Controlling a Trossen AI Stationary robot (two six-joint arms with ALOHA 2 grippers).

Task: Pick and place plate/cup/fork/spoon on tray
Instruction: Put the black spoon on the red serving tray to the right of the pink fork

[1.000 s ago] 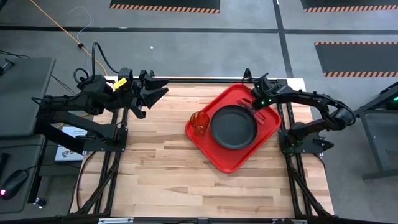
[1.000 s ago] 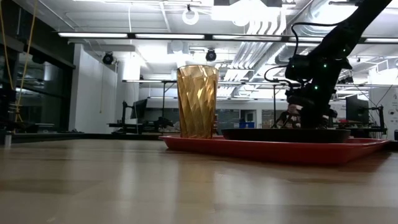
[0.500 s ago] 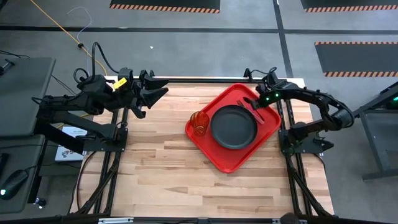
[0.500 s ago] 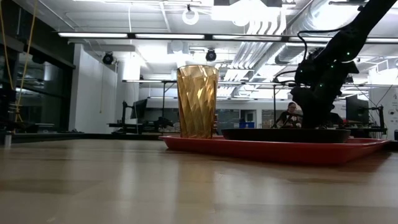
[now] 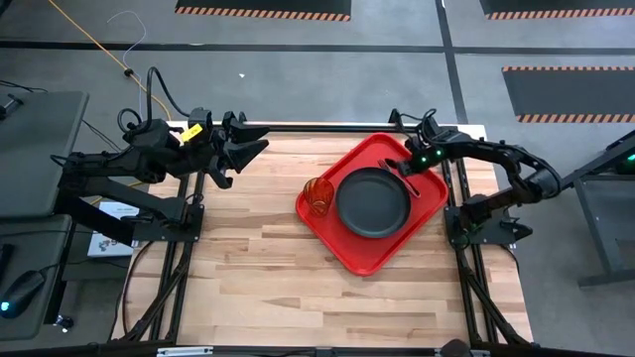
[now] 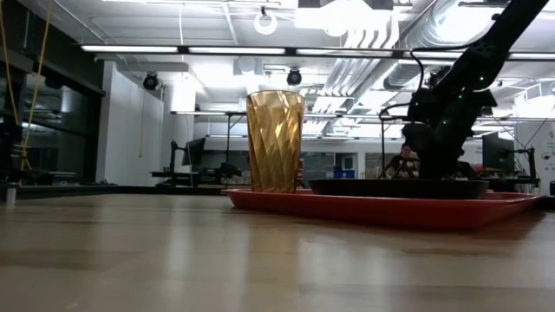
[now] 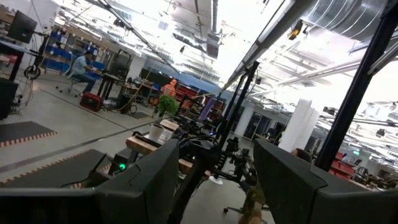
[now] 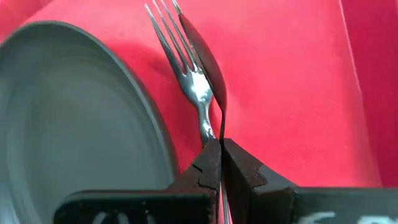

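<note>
Spoon (image 8: 202,46) placement is the step in hand; the right gripper (image 8: 219,152) pinches its thin handle, fingers pressed together, the bowl edge-on beside the fork (image 8: 186,74) on the tray (image 8: 280,74) — just past the plate (image 8: 68,124). Cup (image 5: 318,195) stands on the tray's opposite side. Next, I judge: lower, release. Left gripper (image 5: 248,144) waits at the surface's far corner, fingers spread.

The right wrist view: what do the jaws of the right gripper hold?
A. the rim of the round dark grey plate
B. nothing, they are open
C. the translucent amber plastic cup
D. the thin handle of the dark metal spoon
D: the right gripper has its jaws shut on the thin handle of the dark metal spoon, beside the fork with silver tines on the bright red plastic tray.
</note>
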